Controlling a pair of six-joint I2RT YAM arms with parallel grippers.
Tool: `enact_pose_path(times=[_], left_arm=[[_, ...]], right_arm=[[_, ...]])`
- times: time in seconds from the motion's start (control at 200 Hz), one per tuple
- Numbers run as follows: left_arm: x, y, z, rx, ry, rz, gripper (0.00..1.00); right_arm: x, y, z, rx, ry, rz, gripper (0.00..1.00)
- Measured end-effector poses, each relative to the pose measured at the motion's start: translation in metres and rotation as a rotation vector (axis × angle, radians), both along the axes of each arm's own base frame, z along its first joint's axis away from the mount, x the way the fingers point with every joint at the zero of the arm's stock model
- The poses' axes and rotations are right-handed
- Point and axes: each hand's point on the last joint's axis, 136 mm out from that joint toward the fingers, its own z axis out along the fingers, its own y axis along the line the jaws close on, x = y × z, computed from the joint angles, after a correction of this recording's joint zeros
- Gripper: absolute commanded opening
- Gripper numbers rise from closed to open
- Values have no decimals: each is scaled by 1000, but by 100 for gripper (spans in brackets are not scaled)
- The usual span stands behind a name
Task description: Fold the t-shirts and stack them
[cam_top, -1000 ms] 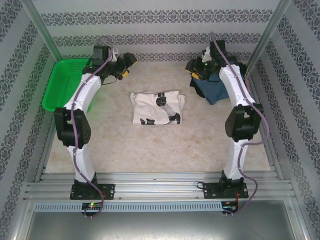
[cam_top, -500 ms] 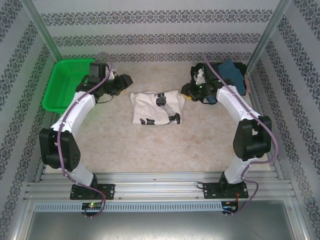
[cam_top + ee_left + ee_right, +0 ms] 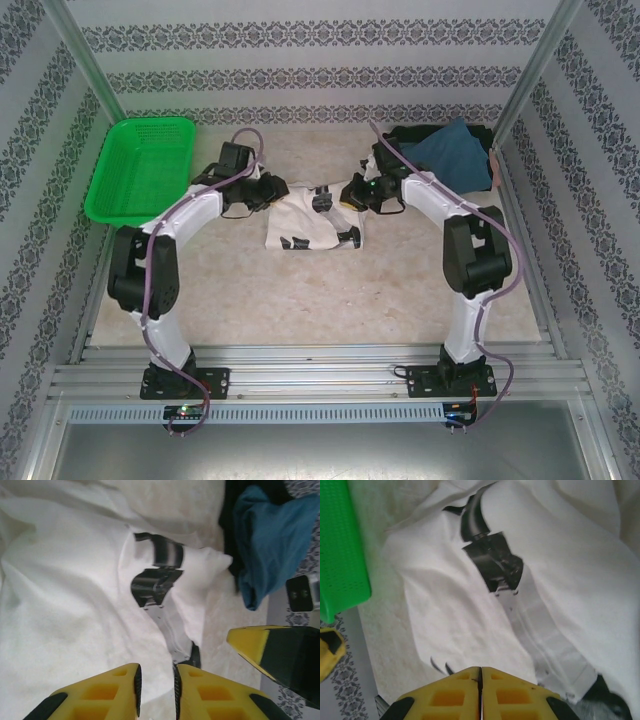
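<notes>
Reaching in to the white shirt, I am setting my left gripper at its far-left corner and my right gripper at its far-right corner, ready to fold that edge over. My right fingers are pressing together. My left ones are showing a slit, and I cannot tell if they are gripping cloth. A second ago both were hanging well away from it, the right over the teal shirt.

This is a robotics lab test cell: a small booth with aluminium posts and printed patterned walls. A white left arm and right arm are bolted to aluminium rails at a beige tabletop, with purple cables running along them.
</notes>
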Motion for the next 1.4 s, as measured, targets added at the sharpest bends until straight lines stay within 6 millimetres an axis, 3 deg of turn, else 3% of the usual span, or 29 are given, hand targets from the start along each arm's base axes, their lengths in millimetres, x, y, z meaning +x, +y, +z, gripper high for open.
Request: enact_pose_path(times=[0.14,0.29,0.615,0.894,1.034,1.129,1.199,1.264,1.399], left_arm=[[13,-5,-35,1,53,16,25],[32,-4,-57,20,55,46,25],[61,29,-97,106,77,149,26],[72,47,-113,140,80,172,28],[80,51,-103,132,55,178,31],[87,55,-74,90,23,175,40],[89,65,-31,68,-36,184,52],[87,76,32,55,-138,190,63],[66,93,190,29,-446,202,77]], right_arm=[[21,5,-17,0,15,-14,9],[44,6,-31,-9,15,-37,9],[81,-24,-81,-71,73,-147,4],[94,-29,-76,-88,60,-183,22],[96,-33,-71,-110,47,-189,30],[92,-42,-55,-159,20,-177,38],[88,-52,-24,-202,-39,-160,49],[83,-62,22,-232,-125,-147,60],[61,-79,154,-240,-392,-145,75]])
